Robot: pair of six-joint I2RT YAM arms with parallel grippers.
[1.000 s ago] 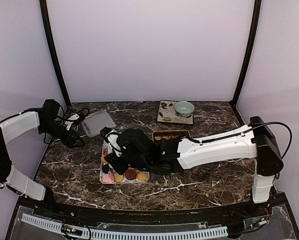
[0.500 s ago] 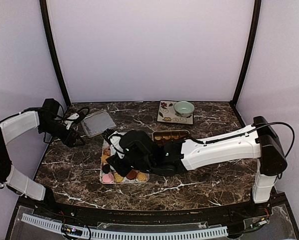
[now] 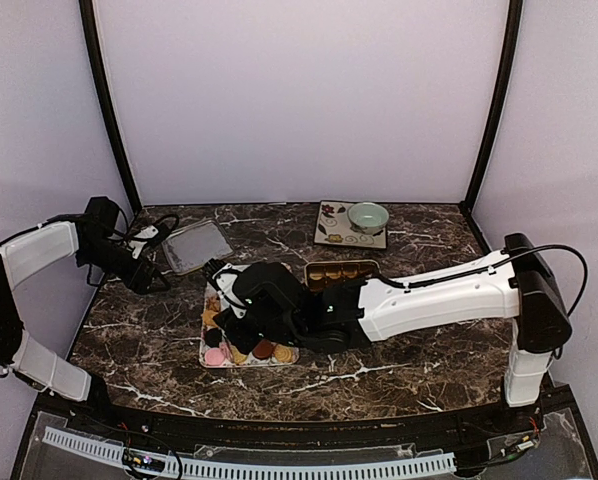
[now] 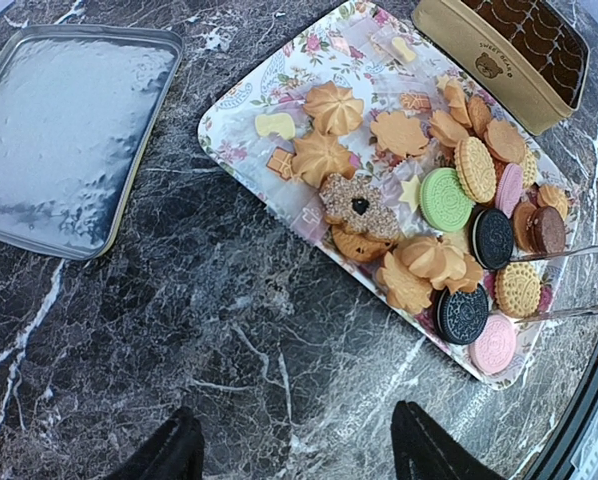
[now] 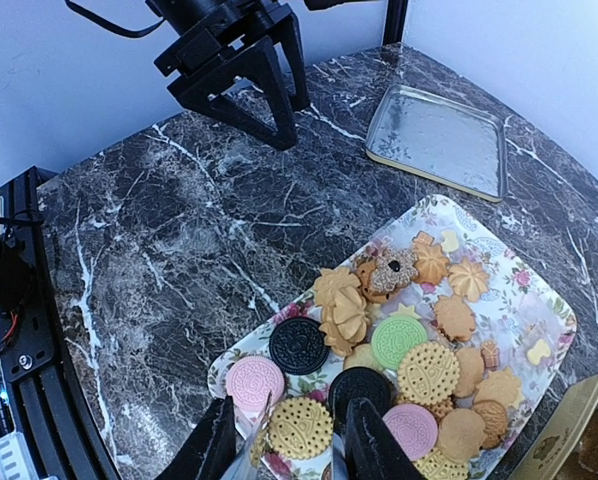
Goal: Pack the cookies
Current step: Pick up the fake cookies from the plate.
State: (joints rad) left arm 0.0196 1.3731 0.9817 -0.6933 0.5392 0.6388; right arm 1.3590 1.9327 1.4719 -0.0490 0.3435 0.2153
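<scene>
The cookies (image 5: 409,370) lie heaped on a flowery tray (image 5: 539,310): tan shaped ones, plus pink, green, yellow and dark discs. My right gripper (image 5: 291,445) hangs low over the tray's near corner. Its clear blades press both sides of a yellow perforated cookie (image 5: 301,425), which still rests on the tray. In the left wrist view the same yellow cookie (image 4: 519,288) sits between those blades. My left gripper (image 4: 297,455) stands open over bare marble beside the tray (image 4: 239,105), with nothing between its fingers.
A gold tin (image 3: 341,270) with brown cups inside stands just right of the tray (image 3: 211,345). Its silver lid (image 3: 194,245) lies at the back left, near my left gripper (image 3: 144,275). A green bowl (image 3: 367,215) sits on a patterned plate at the back.
My right gripper has shifted slightly over the tray's near end and its jaws have narrowed onto the yellow cookie. The left arm has not moved.
</scene>
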